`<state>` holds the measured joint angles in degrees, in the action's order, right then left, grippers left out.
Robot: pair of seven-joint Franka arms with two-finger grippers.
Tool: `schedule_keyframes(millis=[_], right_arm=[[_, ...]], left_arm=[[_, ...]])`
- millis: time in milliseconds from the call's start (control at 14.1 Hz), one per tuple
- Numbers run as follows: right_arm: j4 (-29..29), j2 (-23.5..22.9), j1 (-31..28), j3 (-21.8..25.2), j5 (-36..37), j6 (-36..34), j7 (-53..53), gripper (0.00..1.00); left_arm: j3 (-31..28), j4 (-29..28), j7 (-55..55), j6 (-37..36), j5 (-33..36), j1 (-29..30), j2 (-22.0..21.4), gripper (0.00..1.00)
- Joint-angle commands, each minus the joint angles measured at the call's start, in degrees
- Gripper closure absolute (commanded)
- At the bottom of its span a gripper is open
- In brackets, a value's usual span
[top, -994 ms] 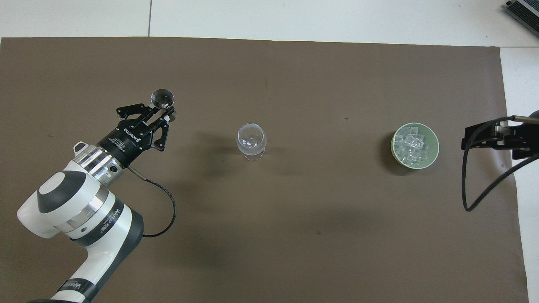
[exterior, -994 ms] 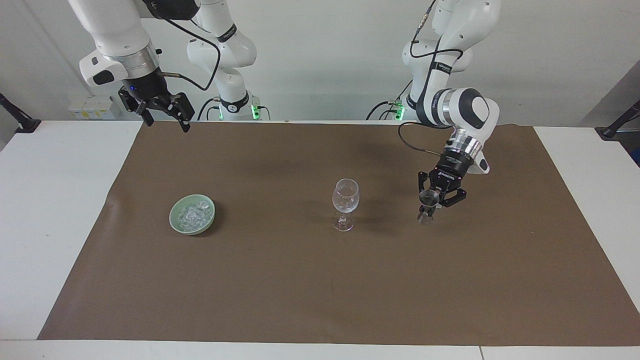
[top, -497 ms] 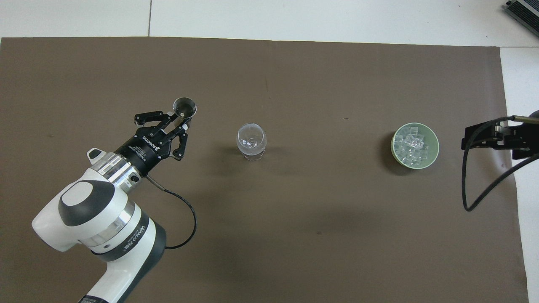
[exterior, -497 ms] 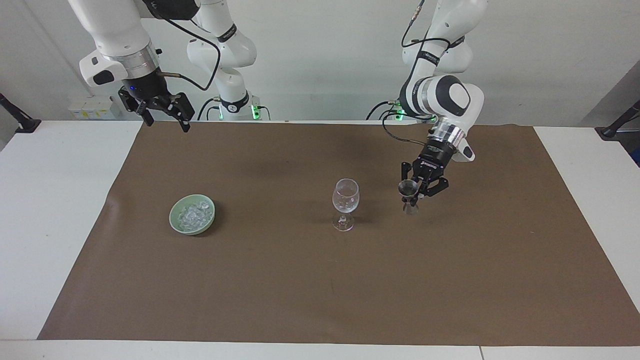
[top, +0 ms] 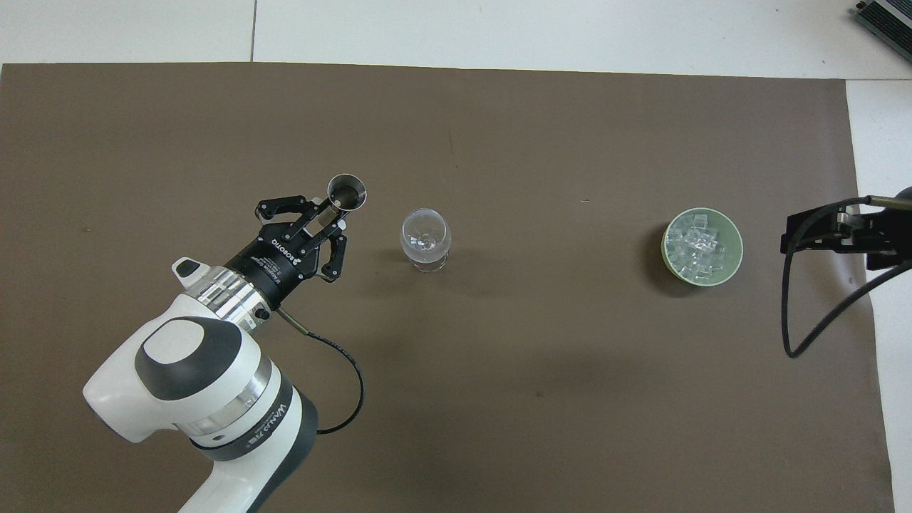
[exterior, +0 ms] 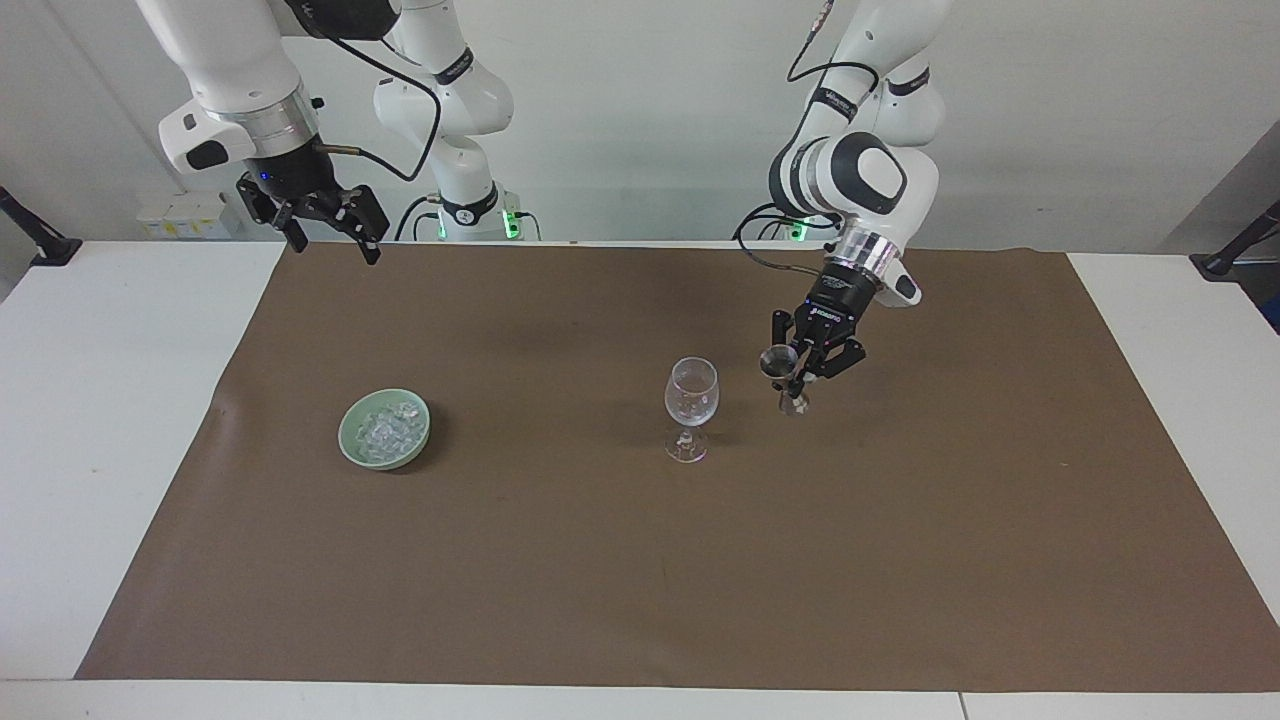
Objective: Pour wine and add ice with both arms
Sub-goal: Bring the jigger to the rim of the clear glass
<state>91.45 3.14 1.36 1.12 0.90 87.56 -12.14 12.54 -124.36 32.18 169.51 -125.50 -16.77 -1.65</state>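
Observation:
A clear stemmed glass (exterior: 691, 400) (top: 425, 235) stands upright mid-mat. Beside it, toward the left arm's end, my left gripper (exterior: 797, 372) (top: 331, 214) hangs well above the mat, shut on a small metal double-ended measuring cup (exterior: 780, 362) (top: 347, 193). The cup is roughly upright at the height of the glass's rim and a short gap away from it. No wine shows; the cup's inside looks dark. The ice (exterior: 385, 428) (top: 698, 247) lies heaped in a pale green bowl (exterior: 350, 440) (top: 736, 249) toward the right arm's end. My right gripper (exterior: 335, 245) (top: 789, 236) waits open, high over the mat's corner by its base.
A brown mat (exterior: 640, 580) (top: 499, 399) covers most of the white table (exterior: 100, 400). A black cable (top: 805, 335) loops down from the right wrist near the bowl.
My left gripper has carried the measuring cup across the mat toward the glass, rising a little. The right arm, the glass and the bowl have not moved.

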Motion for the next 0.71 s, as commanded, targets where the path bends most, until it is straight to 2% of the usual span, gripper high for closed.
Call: schedule_keyframes(millis=[0,639], right_arm=[[0.66,0.90,-0.40,-0.15,-0.72,-0.64,1.51,0.00],[0.66,0.90,-0.40,-0.24,-0.72,-0.64,1.51,0.00]], left_arm=[[0.03,2.36,-0.98,4.33,-0.71,-2.47,1.29,1.00],[0.47,5.79,-1.24,11.37,4.65,-5.99,3.76,1.00]])
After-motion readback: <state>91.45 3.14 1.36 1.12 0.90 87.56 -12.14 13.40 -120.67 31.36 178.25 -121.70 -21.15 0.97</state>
